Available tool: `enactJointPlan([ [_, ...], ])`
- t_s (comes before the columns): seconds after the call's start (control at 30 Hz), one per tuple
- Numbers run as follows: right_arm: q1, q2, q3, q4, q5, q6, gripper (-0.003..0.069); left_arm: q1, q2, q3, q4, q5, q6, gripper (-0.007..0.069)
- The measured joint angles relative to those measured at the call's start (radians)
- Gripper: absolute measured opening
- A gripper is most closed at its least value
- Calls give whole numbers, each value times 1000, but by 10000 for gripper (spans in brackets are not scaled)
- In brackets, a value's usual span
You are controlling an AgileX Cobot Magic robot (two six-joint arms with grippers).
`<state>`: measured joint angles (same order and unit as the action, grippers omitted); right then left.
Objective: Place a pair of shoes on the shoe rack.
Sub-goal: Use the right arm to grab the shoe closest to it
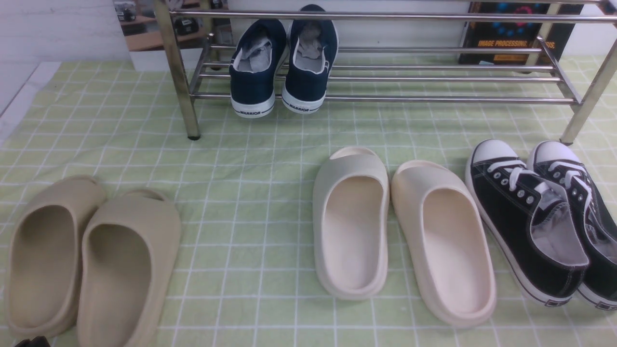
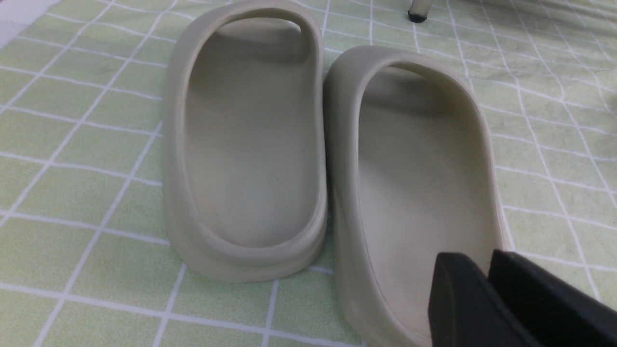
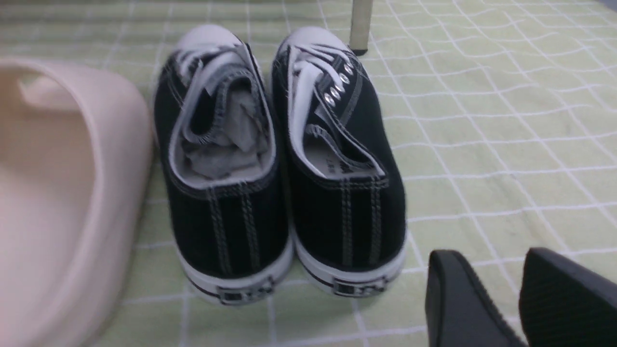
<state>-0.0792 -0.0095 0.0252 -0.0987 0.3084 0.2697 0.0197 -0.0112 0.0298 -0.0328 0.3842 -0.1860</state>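
The pair of shoes, two black canvas sneakers (image 1: 525, 217) with white laces and toe caps, stands side by side on the cloth at the front right, toes toward the shoe rack (image 1: 385, 99). In the right wrist view I see their heels (image 3: 221, 202) from behind. My right gripper (image 3: 489, 260) hovers open just behind and beside the right-hand sneaker (image 3: 347, 193), with only cloth between its fingers. My left gripper (image 2: 477, 262) is slightly open and empty, over the heel end of a tan slipper (image 2: 419, 183).
Navy "WARRIOR" sneakers (image 1: 279, 67) sit on the rack's lower shelf at its left. Tan slippers (image 1: 87, 260) lie front left, cream slippers (image 1: 400, 226) in the middle, touching the black sneakers' side. A rack leg (image 3: 361, 24) stands just beyond the sneakers' toes. A green checked cloth covers the table.
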Motion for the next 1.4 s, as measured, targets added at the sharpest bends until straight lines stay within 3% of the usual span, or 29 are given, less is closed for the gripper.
enactJointPlan([
  [0.23,0,0,0,336,-134,261,239,0,0,0,0,0,0,112],
  [0.63,0,0,0,387,-175,315,239,0,0,0,0,0,0,126],
  [0.8,0,25,-115,355,-34,209,209,0,0,0,0,0,0,131],
  [0.93,0,138,-289,299,139,73,128,0,0,0,0,0,0,134],
  [1.07,0,401,-587,239,447,-161,0,0,0,0,0,0,0,134],
  [1.27,23,743,-814,238,765,-348,-3,0,0,0,0,0,0,134],
  [1.4,113,898,-869,241,784,-373,1,0,0,0,0,0,0,135],
])
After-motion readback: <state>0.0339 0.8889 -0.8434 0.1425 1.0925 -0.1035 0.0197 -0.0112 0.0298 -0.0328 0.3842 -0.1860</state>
